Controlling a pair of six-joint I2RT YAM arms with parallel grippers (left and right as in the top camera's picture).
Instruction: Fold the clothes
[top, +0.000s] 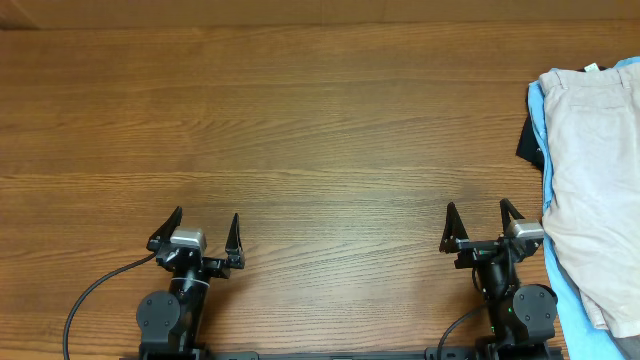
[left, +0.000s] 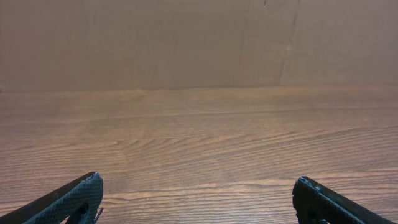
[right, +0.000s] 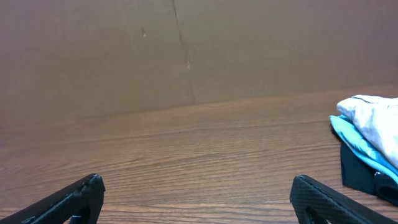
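Note:
The beige shorts (top: 592, 185) lie at the table's right edge, on top of a pile of other garments, partly cut off by the frame. In the right wrist view they show as a pale fold (right: 376, 118) at far right. My right gripper (top: 482, 216) stands open near the front edge, just left of the pile, with nothing between its fingers (right: 74, 199). My left gripper (top: 206, 225) stands open at the front left, far from the shorts, over bare wood (left: 199, 186).
A light blue T-shirt (top: 541, 150) lies under the shorts, and a dark garment (top: 530, 143) sticks out at the pile's left side. A brown cardboard wall (right: 186, 50) stands behind the wooden table (top: 300, 130).

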